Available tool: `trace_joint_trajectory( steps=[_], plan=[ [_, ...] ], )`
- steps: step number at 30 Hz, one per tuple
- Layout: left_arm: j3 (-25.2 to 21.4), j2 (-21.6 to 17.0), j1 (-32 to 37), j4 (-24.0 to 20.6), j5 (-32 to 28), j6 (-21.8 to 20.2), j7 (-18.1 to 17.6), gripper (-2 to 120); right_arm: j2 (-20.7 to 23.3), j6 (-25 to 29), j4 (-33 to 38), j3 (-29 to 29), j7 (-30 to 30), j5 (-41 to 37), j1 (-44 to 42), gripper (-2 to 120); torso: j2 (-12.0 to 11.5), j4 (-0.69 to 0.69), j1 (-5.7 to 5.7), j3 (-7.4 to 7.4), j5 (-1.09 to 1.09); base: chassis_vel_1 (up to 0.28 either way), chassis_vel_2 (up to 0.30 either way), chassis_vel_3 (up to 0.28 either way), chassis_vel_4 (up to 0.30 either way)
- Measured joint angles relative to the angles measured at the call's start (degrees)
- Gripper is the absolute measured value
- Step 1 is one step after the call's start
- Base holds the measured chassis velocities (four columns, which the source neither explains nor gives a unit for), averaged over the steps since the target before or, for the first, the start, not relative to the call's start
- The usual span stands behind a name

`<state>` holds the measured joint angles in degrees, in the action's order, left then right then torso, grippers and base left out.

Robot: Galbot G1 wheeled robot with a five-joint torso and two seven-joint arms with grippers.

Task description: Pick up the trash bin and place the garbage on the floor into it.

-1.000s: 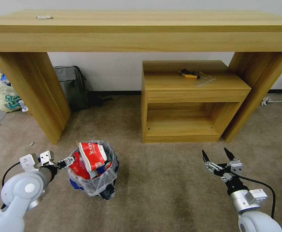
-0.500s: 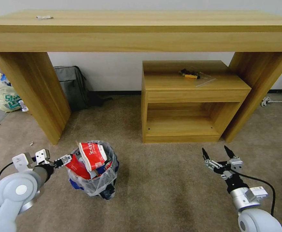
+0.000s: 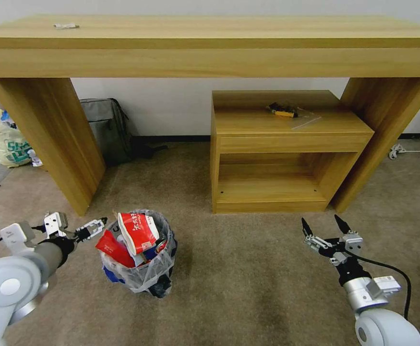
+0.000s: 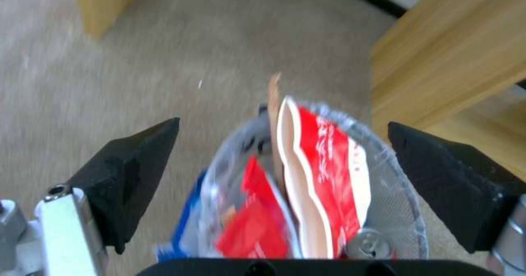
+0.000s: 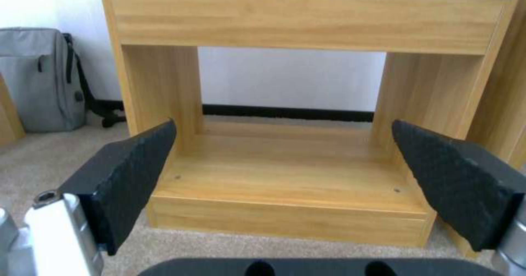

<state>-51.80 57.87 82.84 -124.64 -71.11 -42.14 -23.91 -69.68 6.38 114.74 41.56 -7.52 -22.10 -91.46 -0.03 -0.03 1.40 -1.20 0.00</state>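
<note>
Centrally, bin (image 3: 140, 269) stuffed with garbage (image 3: 137, 233), left gripper (image 3: 90, 227) spread just beside it, right gripper (image 3: 326, 225) spread well apart from it.

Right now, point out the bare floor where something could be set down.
Bare floor lies between the trash bin and the right hand, before the small cabinet. Carpet under the long table is bare too between the backpack and the cabinet. It is crowded where the left hand hangs beside the bin.
</note>
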Motion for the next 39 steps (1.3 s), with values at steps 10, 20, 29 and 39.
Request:
trace_joint_trajectory(
  steps=[10, 20, 29, 39],
  plan=[
    [-5.51, 2.99, 4.64, 1.54, 16.95, 3.99, 23.76, 100, 0.77, -1.61, 2.96, 1.39, 0.01, -1.05, -1.06, 100, 0.0, 0.01, 0.0, 0.0, -0.01, 0.0, 0.0, 0.0, 0.0],
    [-7.76, 7.27, 8.77, 3.5, 32.46, 24.6, 37.29, 100, -1.17, -4.51, 8.82, 0.62, 1.92, 0.43, -3.21, 100, 0.0, 0.01, -0.01, 0.0, -0.01, 0.0, 0.0, 0.0, 0.0],
    [-7.57, 16.5, 12.42, 5.51, 39.87, 31.14, 41.16, 100, -5.94, -9.18, 14.23, -2.68, 6.57, 6.06, -8.59, 100, 0.0, 0.0, -0.01, 0.0, -0.01, 0.0, 0.0, 0.0, 0.0],
    [-8.04, 24.27, 17.67, 2.97, 43.5, 33.47, 41.63, 100, -8.79, -7.31, 16.58, -5.23, 9.09, 11.65, -13.8, 100, 0.0, 0.0, -0.01, 0.0, 0.0, 0.0, 0.0, 0.0, 0.0]
  ],
)
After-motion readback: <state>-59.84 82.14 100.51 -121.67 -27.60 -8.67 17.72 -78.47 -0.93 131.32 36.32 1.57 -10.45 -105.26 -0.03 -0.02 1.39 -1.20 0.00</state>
